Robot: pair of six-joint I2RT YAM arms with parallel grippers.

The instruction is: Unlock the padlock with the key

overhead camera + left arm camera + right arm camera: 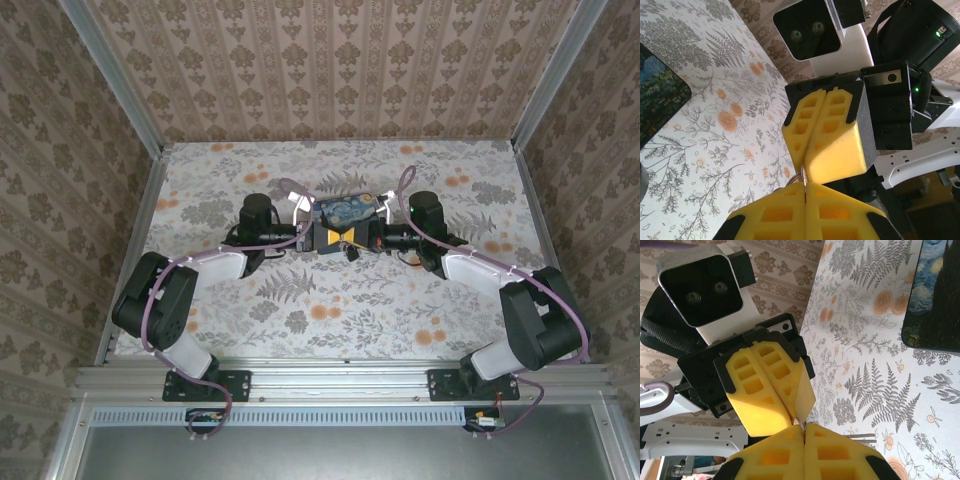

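Your left gripper (805,195) is clamped on the key (799,179) at its ring. Your right gripper (804,434) meets it tip to tip, its fingers pressed together.

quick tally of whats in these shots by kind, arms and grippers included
robot arms: 2 (left arm, right arm)
grippers: 2 (left gripper, right gripper)
painted box: 1
metal ring where the fingertips meet: 1
padlock: 1
total: 7
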